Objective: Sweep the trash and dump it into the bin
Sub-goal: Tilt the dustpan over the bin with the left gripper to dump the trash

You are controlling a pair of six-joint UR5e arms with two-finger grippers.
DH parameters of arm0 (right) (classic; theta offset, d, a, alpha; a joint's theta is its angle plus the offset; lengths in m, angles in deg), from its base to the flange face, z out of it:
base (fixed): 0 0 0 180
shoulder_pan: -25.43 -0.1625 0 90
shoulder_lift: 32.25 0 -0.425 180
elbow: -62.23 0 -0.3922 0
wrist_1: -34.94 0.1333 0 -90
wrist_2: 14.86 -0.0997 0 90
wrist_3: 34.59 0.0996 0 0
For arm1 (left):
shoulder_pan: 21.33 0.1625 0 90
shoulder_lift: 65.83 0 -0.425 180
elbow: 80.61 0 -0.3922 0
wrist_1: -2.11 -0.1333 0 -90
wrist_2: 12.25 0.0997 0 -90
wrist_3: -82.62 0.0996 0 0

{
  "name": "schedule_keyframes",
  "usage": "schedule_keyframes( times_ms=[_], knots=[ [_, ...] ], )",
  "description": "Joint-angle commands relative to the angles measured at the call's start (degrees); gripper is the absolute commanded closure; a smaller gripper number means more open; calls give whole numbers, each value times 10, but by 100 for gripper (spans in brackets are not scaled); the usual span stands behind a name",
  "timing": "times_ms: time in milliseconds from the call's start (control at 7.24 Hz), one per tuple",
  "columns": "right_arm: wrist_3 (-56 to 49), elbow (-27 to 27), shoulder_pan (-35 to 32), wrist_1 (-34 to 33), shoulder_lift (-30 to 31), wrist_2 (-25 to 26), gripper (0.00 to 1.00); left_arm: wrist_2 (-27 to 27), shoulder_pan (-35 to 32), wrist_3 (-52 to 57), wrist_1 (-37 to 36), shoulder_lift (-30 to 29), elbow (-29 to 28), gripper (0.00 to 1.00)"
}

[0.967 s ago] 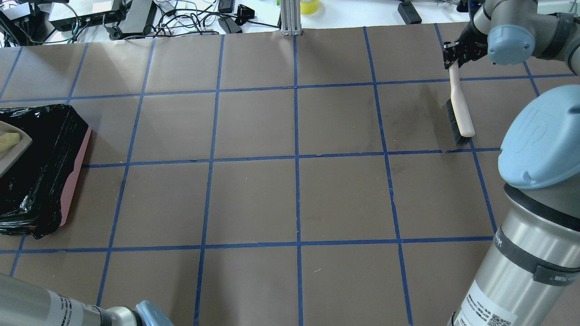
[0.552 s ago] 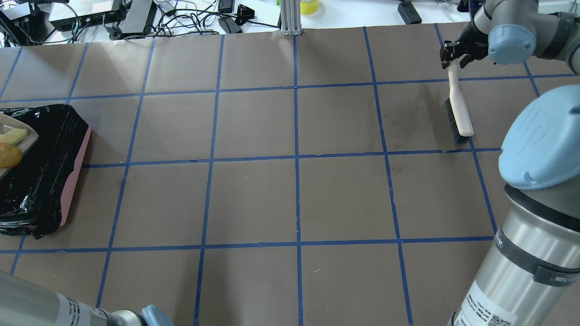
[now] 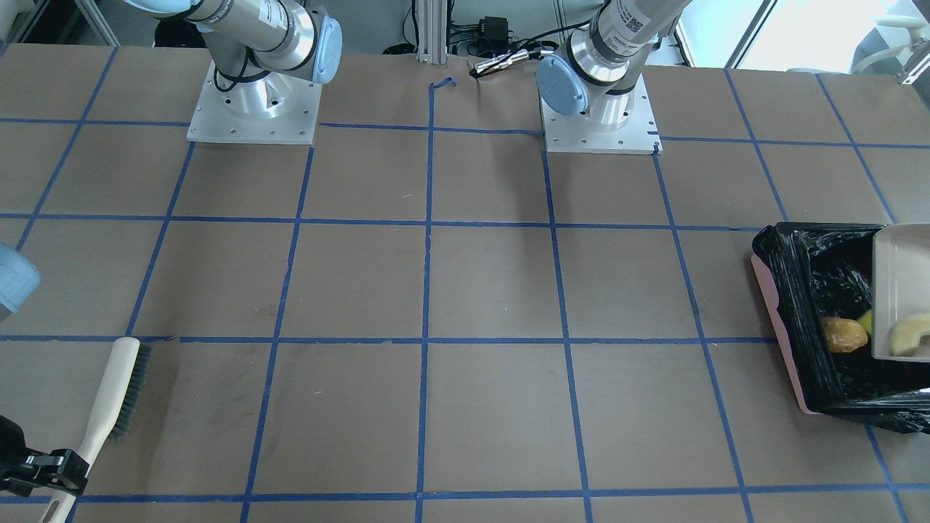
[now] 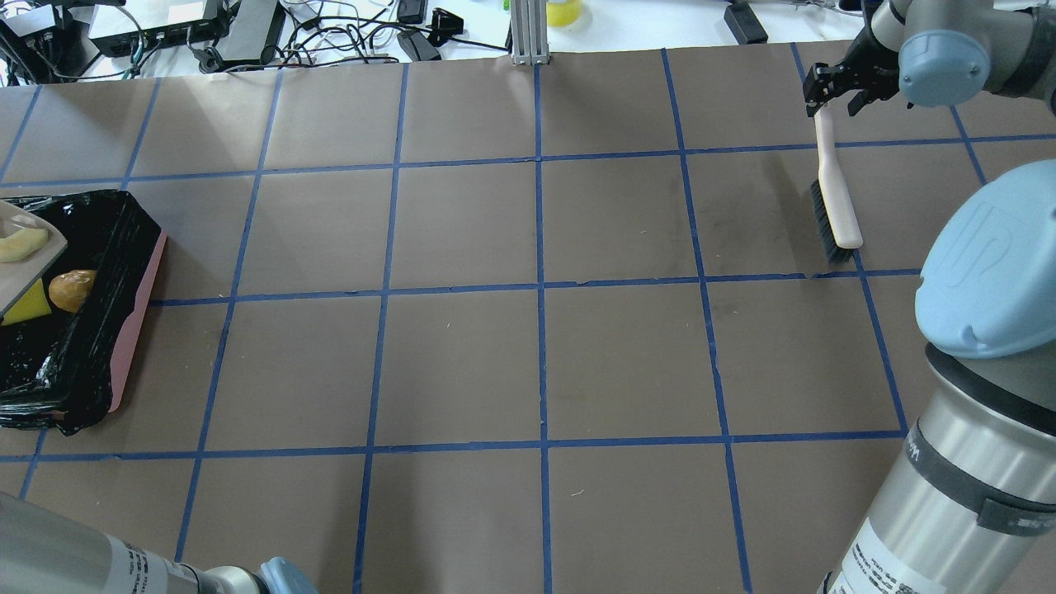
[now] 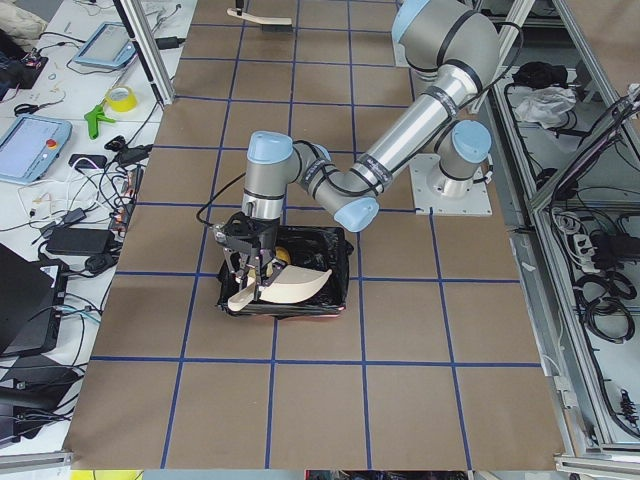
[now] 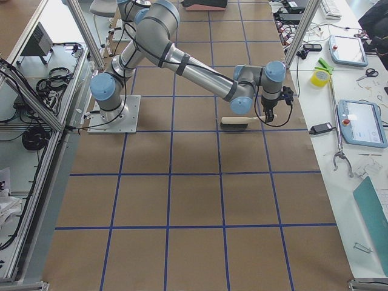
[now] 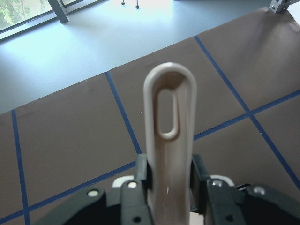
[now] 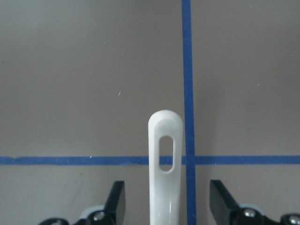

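My left gripper point(image 7: 168, 176) is shut on the handle of the beige dustpan point(image 4: 33, 268), which is tilted over the bin point(image 4: 107, 272), a pink-sided box with a black bag. The orange lump point(image 4: 73, 289) and the yellow-and-green sponge chunk point(image 4: 25, 304) lie in the bin. The cream crescent point(image 4: 21, 245) rests on the dustpan. My right gripper point(image 8: 171, 201) is open, its fingers point(image 8: 117, 201) apart on either side of the brush point(image 4: 833, 206) handle. The brush lies on the table at the far right.
The table is brown paper with a blue tape grid point(image 4: 540, 289). Cables and electronics point(image 4: 247, 33) lie beyond the far edge. The arm bases point(image 3: 254, 109) stand at the robot's side. The bin also shows in the front view point(image 3: 788, 290).
The dustpan has tipped further, and the orange lump and the sponge chunk have slid off it into the bin. My right gripper has opened off the brush handle.
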State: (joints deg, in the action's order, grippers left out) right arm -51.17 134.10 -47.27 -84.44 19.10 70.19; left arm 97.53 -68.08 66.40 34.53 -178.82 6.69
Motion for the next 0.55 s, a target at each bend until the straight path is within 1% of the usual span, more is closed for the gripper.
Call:
schedule_keyframes(
  times_ms=[0,138,276,414],
  knots=[
    [2,-3,-6,117,66,-1,31,3,-5,51,-45,14,0,100],
    [3,-3,-14,159,99,-1,30,12,-8,110,-110,9,1,100],
    [8,-3,-32,201,130,-1,30,14,-21,134,-139,8,2,100],
    [25,1,-65,225,146,0,30,24,-40,148,-147,19,7,100]
  ],
)
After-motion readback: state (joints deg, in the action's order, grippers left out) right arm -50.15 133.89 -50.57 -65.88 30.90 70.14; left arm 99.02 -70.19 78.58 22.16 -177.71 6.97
